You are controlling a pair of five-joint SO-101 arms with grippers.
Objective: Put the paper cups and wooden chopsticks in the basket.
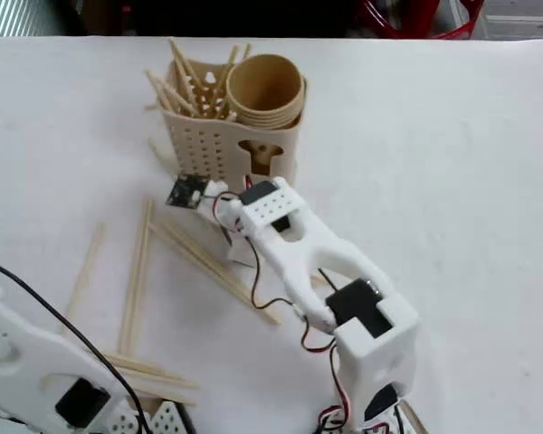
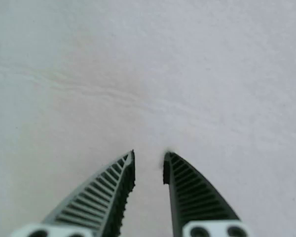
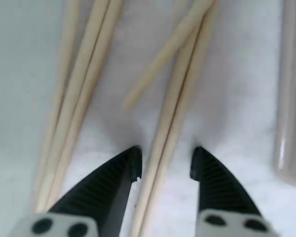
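The right gripper [image 3: 165, 163] sits low over the table with its dark ribbed jaws parted fairly wide. They straddle a pair of wooden chopsticks [image 3: 173, 111] that runs out between the tips, and neither jaw visibly presses on the sticks. A single chopstick [image 3: 163, 54] lies slanted across the far part of that pair. Off to one side three more chopsticks lie roughly parallel, apart from the jaws. In the high view the right arm [image 1: 326, 271] stretches from the near edge of the white table [image 1: 452, 181] toward the foot of the basket [image 1: 208, 154]. Its wrist is just in front of the basket's perforated wall, above some diagonal chopsticks [image 1: 208, 267] lying on the table. The left gripper [image 2: 149, 165] has only a narrow gap between its jaws, with nothing in it, and it hangs over bare white tabletop. The left arm [image 1: 36, 362] sits at the near left corner in the high view. More loose chopsticks lie close to it: a long pair [image 1: 136, 271], a lone stick [image 1: 86, 271] beside that, and a small bunch [image 1: 149, 371] next to the arm's body. The basket stands upright at the far middle of the table. It holds a nested stack of paper cups [image 1: 264, 86] on one side and a fanned bundle of chopsticks [image 1: 190, 86] sticking up out of the other.
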